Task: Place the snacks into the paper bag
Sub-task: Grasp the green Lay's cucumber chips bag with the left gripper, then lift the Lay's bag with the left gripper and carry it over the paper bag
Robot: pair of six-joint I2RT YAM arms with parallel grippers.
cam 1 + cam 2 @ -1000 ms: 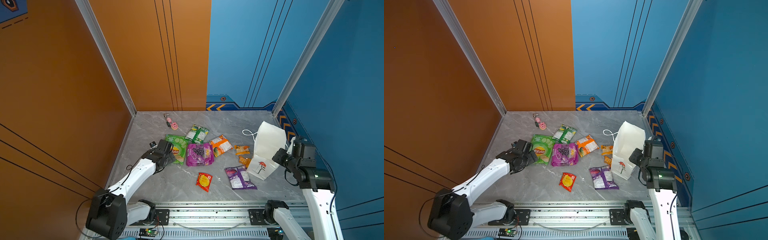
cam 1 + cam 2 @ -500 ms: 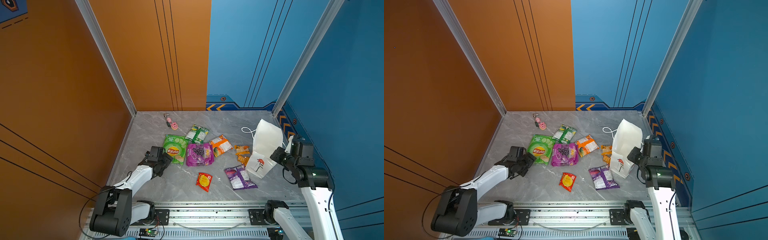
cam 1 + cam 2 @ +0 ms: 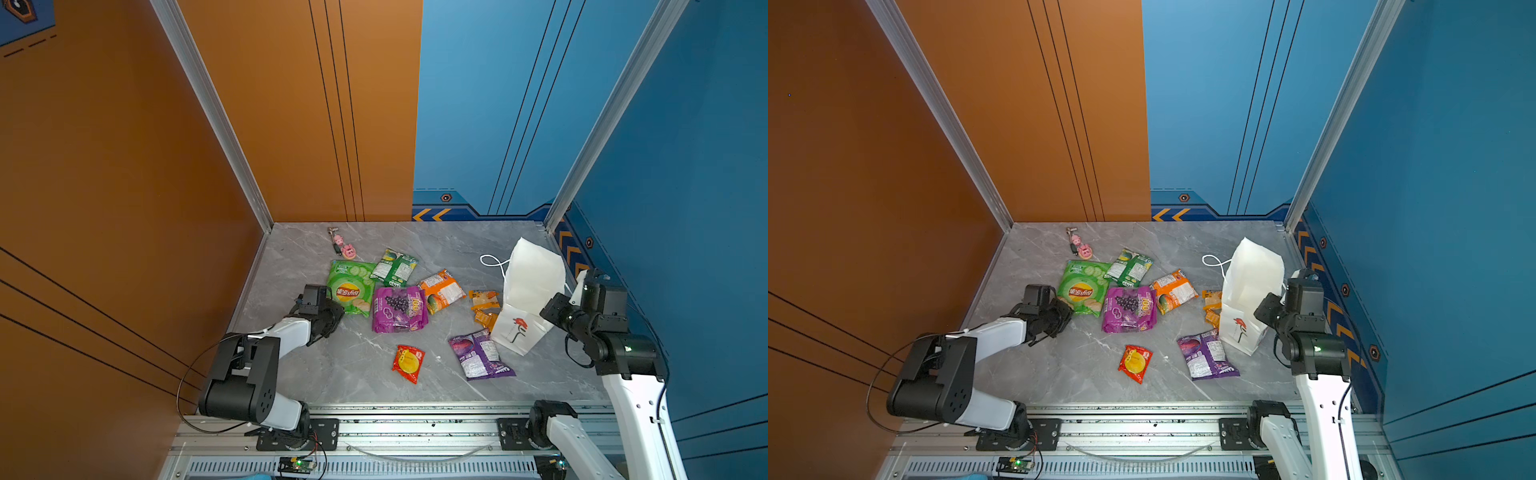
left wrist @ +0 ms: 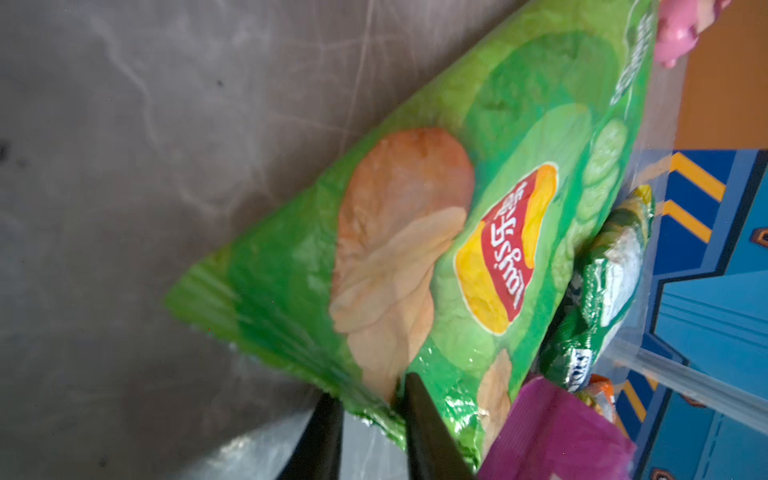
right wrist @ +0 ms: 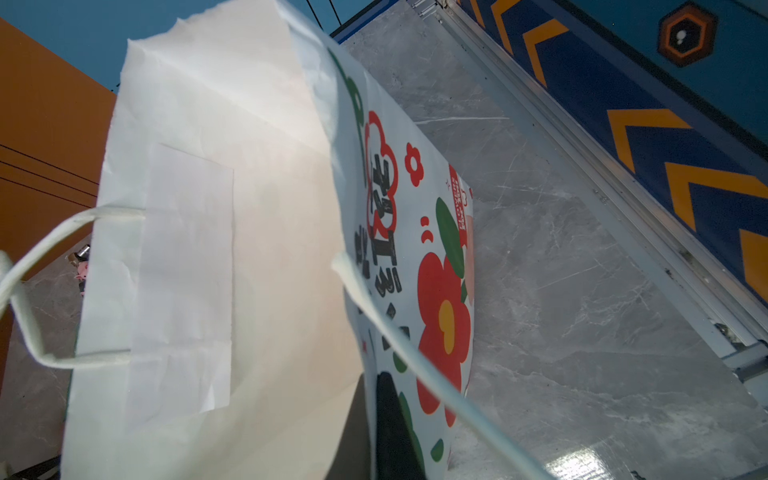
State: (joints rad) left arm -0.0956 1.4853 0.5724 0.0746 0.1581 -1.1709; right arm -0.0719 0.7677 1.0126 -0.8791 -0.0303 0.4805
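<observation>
The left gripper point(image 4: 368, 388) is closing on the crimped bottom seam of the puffy green foil chip bag point(image 3: 351, 286), which lies flat on the grey marble table point(image 3: 365, 365), the packet farthest from the tall white paper gift bag point(image 3: 532, 286). That thin pinch at one corner is the weak point: the slick foil could slide out as it lifts, or the bag could swing and hang crooked. The purple grape foil packet point(image 3: 399, 309), lying between the chip bag and the paper bag, overlaps the chip bag's edge and may be dragged or flipped along with it. The right gripper point(image 5: 374, 399) is closed on the paper bag's floral side panel near the mouth and holds the bag tipped towards the snacks. The mouth looks wide open, but a wide chip bag may catch on the rim or a white cord handle point(image 5: 29, 291). The soft paper could also crumple or tear under the push.
</observation>
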